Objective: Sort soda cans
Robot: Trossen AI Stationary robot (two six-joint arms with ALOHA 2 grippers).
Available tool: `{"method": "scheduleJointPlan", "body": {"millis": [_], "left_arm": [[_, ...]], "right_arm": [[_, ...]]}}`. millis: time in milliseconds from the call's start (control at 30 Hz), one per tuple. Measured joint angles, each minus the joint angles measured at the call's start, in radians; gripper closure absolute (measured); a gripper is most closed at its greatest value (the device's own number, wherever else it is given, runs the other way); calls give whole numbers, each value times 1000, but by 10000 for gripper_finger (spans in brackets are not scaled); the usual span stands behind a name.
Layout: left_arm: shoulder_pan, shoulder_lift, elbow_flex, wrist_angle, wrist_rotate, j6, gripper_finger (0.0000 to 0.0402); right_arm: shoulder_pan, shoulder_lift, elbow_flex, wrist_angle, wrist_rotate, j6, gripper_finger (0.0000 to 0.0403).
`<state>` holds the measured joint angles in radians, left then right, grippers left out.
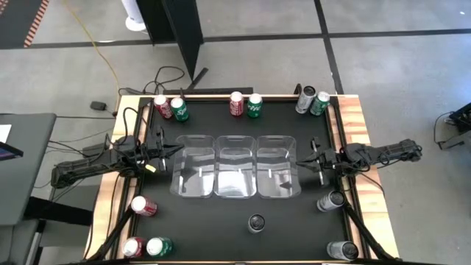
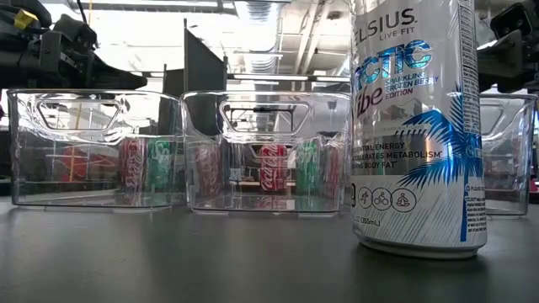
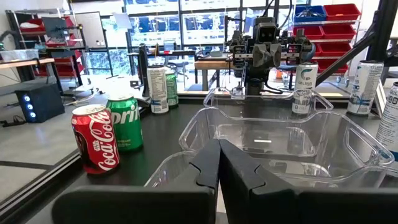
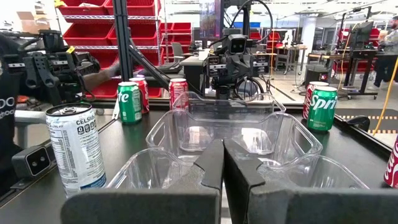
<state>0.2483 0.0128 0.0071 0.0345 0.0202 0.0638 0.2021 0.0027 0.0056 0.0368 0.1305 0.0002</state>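
The soda cans are sitting all around the edge of the black desk (image 1: 221, 213), and none are in the three clear trays (image 1: 235, 165) in the middle yet. At the far edge a red can (image 1: 236, 104) and a green can (image 1: 255, 105) are standing together, another red and green pair (image 1: 170, 107) is waiting in the far left corner, and a silver can and a green can (image 1: 312, 101) are standing in the far right corner. A red can (image 1: 143, 205) is standing near the left edge, and a red and a green one (image 1: 147, 247) are sitting in the near left corner. One tall silver can (image 2: 417, 126) is standing alone in front of the trays, and two more silver ones (image 1: 330, 200) are standing on the right side.

The left claw (image 1: 171, 149) is hanging just beside the left tray, pinched tight with nothing in it. The right claw (image 1: 303, 157) is hanging beside the right tray, also squeezed together and empty.

The cans are looking hard, round and shiny, so they are probably slippery. If they are full they are likely a bit heavy; if empty, light and easy to dent. The best place to grab is likely around the middle of the side, with a finger on each side. They may tip over when touched.
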Motion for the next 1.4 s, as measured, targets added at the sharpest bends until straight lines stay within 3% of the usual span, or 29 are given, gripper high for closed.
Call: {"method": "scheduleJointPlan", "body": {"millis": [567,800,967,1100,1233,1400], "left_arm": [[0,0,0,0,0,1,397],[1,0,0,13,-17,564,397],[1,0,0,8,-6,837,397],[-1,0,0,30,7,940,397],[-9,0,0,62,86,849,397],[-23,0,0,159,201,514,397]], "right_arm": [[0,0,0,0,0,0,374],[0,0,0,0,0,0,374],[0,0,0,0,0,0,374],[0,0,0,0,0,0,374],[0,0,0,0,0,0,374],[0,0,0,0,0,0,374]]}}
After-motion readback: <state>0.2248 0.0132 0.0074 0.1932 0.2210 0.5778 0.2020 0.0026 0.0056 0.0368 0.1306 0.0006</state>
